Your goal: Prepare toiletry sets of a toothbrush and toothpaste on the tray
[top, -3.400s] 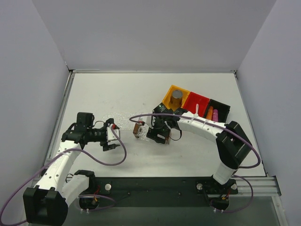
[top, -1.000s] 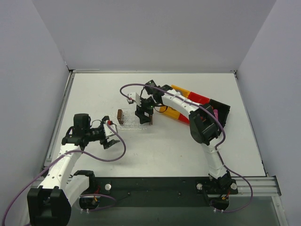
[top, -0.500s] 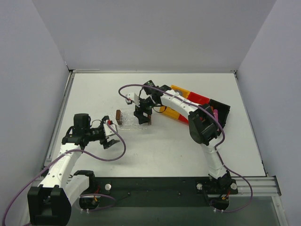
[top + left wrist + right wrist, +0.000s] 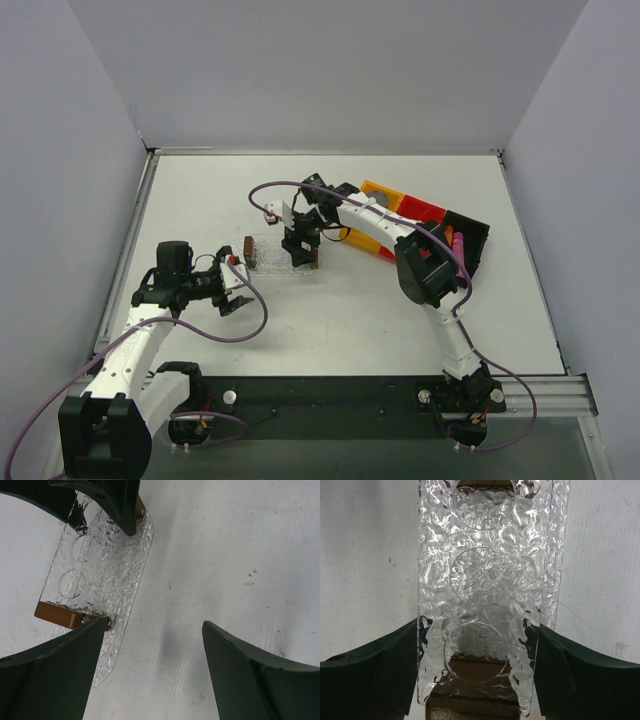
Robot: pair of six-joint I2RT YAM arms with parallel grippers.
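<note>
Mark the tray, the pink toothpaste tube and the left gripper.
tray (image 4: 485, 580): right wrist view, clear textured middle panel.
pink toothpaste tube (image 4: 458, 244): top external view, middle of the tube body.
left gripper (image 4: 155, 630): left wrist view, midway between its fingertips.

The tray (image 4: 485, 570) is clear plastic with a crinkled, pebbly pattern and faint circle outlines. Its end blocks (image 4: 57, 614) are warm brown. The table (image 4: 350, 320) is white with fine grey specks. The left gripper (image 4: 156, 625) and right gripper (image 4: 477, 627) are dark green-black. At the far right stand the orange bin (image 4: 380, 187), red bin (image 4: 425, 208) and black bin (image 4: 475, 232) — the toothpaste (image 4: 458, 243) there shows pink-magenta.
</note>
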